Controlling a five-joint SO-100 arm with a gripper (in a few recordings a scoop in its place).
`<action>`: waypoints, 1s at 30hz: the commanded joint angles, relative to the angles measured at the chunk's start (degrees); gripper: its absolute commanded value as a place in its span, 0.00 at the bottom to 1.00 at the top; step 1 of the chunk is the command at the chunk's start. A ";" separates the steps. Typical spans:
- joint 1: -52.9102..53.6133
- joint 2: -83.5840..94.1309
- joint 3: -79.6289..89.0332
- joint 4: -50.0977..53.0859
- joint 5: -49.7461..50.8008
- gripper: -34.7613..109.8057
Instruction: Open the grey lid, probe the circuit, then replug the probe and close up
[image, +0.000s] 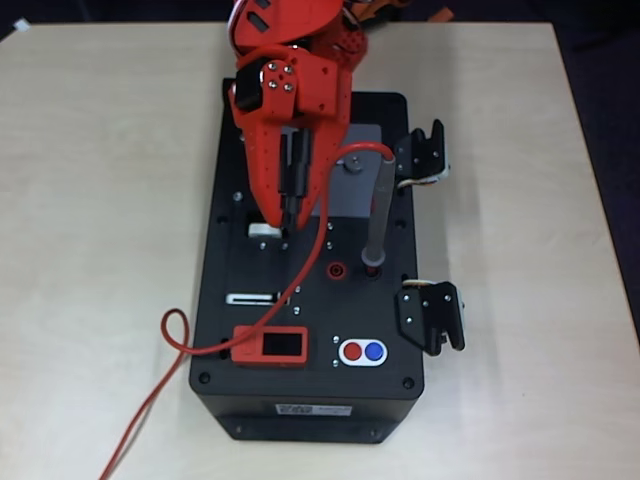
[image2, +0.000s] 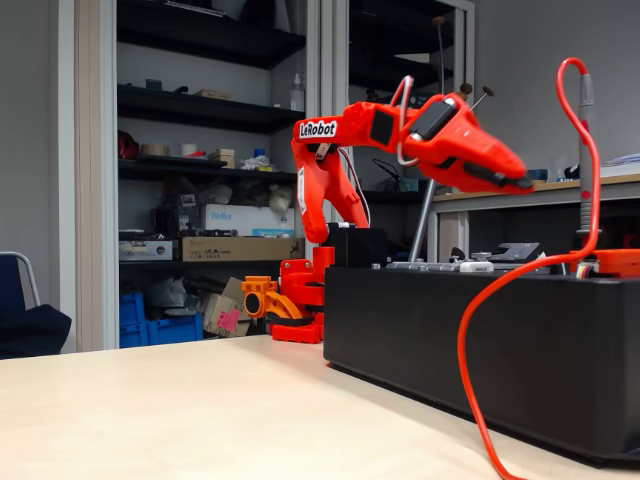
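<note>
The thin red cable (image2: 470, 340) loops off the black box (image2: 480, 340) nearest the lens, its slim grey pen-like probe (image: 380, 210) standing plugged upright right of the empty, nearly closed fingers (image: 288, 222), which hover above the flat light-grey metal lid (image: 352, 185).

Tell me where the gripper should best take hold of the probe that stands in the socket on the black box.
Probably the upper half of the probe. It stands nearly upright with its tip in a socket, so the lower end is close to the box. The red cable leaves its top, so the gripper should come from the side, below that bend, jaws across the slim shaft.
</note>
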 joint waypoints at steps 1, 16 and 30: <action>-0.88 3.96 -4.22 2.37 5.63 0.24; -6.94 22.32 11.25 -9.05 44.03 0.24; -5.19 39.73 33.84 -44.82 66.71 0.24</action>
